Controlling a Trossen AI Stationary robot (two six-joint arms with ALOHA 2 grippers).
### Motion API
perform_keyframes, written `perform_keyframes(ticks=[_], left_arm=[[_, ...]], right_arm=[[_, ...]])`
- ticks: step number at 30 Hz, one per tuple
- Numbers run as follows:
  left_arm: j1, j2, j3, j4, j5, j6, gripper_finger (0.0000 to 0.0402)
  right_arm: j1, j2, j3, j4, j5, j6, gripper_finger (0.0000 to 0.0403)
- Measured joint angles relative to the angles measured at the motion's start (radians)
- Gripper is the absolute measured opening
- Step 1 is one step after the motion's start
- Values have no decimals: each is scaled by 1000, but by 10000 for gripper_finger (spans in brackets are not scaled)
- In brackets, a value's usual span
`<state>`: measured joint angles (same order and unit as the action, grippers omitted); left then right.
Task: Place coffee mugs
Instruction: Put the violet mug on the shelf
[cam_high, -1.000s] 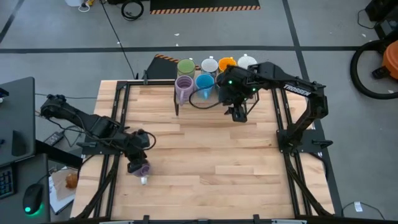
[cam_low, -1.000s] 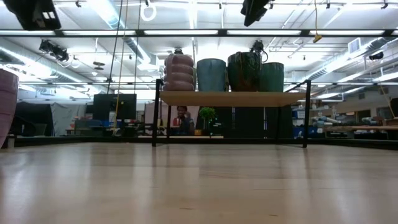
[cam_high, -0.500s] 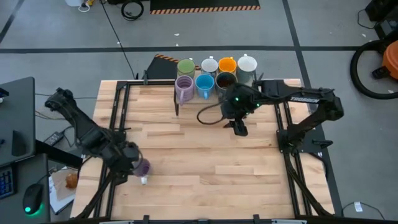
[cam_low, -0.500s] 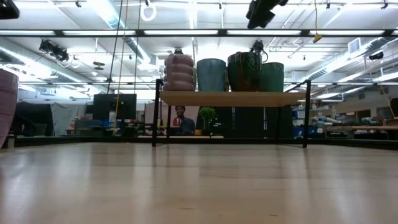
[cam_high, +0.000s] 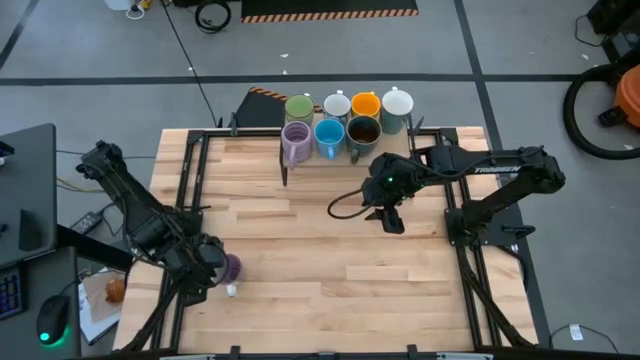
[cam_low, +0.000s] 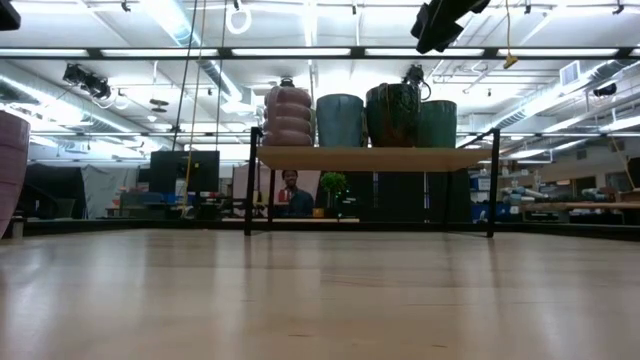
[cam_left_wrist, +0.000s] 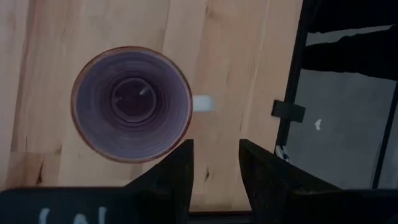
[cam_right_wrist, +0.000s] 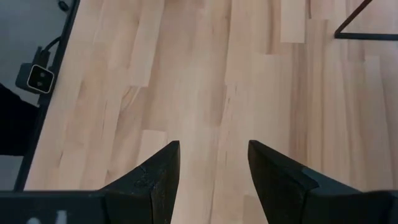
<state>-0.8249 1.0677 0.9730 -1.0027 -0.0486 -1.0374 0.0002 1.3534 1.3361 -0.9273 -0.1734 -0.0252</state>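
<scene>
While the last purple mug is standing upright at the table's left edge, the left gripper is hovering beside it, parted and empty (right gripper likewise), needing to straddle the wall squarely.

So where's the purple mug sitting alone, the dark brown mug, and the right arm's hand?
purple mug (cam_left_wrist: 130, 102), left wrist view, inside its open mouth.
dark brown mug (cam_high: 362, 130), high view, its dark inside.
right hand (cam_right_wrist: 213, 171), right wrist view, midway between its open fingertips.
</scene>
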Motion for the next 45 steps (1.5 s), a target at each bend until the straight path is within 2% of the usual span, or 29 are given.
perform_keyframes(ticks=[10, 20, 22, 26, 28, 30, 35, 41, 45], left_arm=[[-41, 42, 0, 50, 1, -10, 132], [-121, 50, 0, 63, 5, -106, 132], [-135, 50, 0, 67, 31, -106, 132], [-158, 50, 0, 61, 179, -103, 132], [-175, 50, 0, 61, 208, -110, 132], [-194, 52, 0, 60, 174, -110, 132], [-216, 82, 0, 20, -9, -80, 132], [-191, 144, 0, -3, -44, -59, 132], [-148, 203, 15, -4, -54, 32, 132]], right_arm=[[1, 0, 0, -1, -2, 7, 195], [20, 0, 0, -2, -2, 15, 195], [23, 0, 0, -2, -1, 16, 195], [24, 0, 0, -4, -2, 18, 195], [24, 0, 0, -4, -2, 23, 195], [24, 0, 0, -4, -2, 22, 195], [24, 0, 0, -3, -1, 26, 195], [25, 1, 0, -3, -1, 25, 195], [25, 1, 0, 1, 20, 18, 195]])
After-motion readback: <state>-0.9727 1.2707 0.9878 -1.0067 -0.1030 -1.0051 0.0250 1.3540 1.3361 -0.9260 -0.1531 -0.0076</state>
